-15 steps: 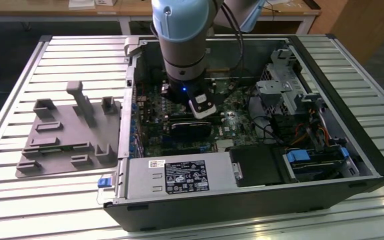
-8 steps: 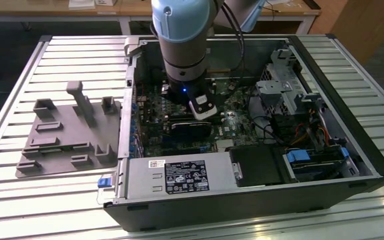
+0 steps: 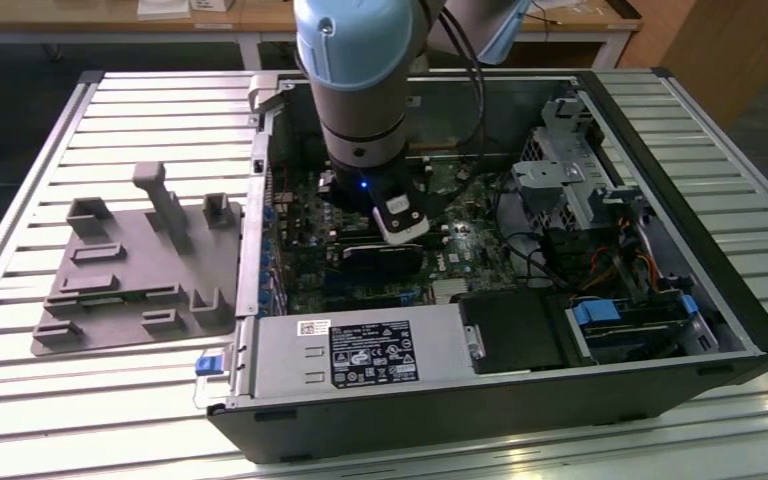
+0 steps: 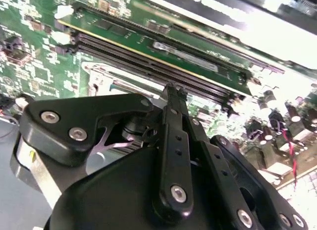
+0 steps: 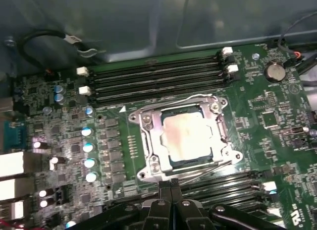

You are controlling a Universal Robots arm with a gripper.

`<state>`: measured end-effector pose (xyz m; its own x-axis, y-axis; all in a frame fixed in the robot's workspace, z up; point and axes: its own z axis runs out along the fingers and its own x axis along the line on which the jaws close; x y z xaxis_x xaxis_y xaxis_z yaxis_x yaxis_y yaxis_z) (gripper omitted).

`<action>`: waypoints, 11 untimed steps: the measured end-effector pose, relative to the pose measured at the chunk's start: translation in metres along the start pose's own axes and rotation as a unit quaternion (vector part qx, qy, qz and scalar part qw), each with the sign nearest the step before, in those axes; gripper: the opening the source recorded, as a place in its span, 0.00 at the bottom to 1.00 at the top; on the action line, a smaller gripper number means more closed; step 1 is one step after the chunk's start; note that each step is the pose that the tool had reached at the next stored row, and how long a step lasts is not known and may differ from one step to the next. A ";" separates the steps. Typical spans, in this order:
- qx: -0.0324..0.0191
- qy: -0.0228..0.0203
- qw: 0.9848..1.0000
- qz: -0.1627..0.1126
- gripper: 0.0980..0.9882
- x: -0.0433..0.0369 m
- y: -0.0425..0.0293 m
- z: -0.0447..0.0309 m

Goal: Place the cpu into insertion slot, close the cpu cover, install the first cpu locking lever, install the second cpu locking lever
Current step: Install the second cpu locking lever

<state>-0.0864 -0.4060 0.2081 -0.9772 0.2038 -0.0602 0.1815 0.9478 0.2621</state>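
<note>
cpu (image 5: 190, 136) in insertion slot (image 5: 148, 141) | cpu cover (image 5: 220, 133) down | jaws pressed together, empty, just beside cover edge

Bright overhead light, glare on the slatted table (image 3: 77, 120), dim case interior, soft focus in both wrist views

Little print can be read. A white sticker with dark marks and a black label with white print sit on the silvery power supply (image 3: 344, 358), lower centre of the exterior view, too small to make out.

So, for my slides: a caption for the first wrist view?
Shut gripper beside the cpu cover, closed over the seated cpu.
</note>
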 end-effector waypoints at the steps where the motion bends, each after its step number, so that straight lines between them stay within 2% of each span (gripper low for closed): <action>1: 0.000 0.000 1.000 0.000 0.00 0.0020 -0.0004 -0.0001; 4: -0.003 0.000 1.000 0.000 0.00 0.0056 -0.0015 0.0012; 11: -0.015 0.003 1.000 0.002 0.00 0.0077 -0.0038 0.0083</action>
<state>-0.0937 -0.4060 0.1987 -0.9772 0.2054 -0.0539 0.1814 0.9392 0.2916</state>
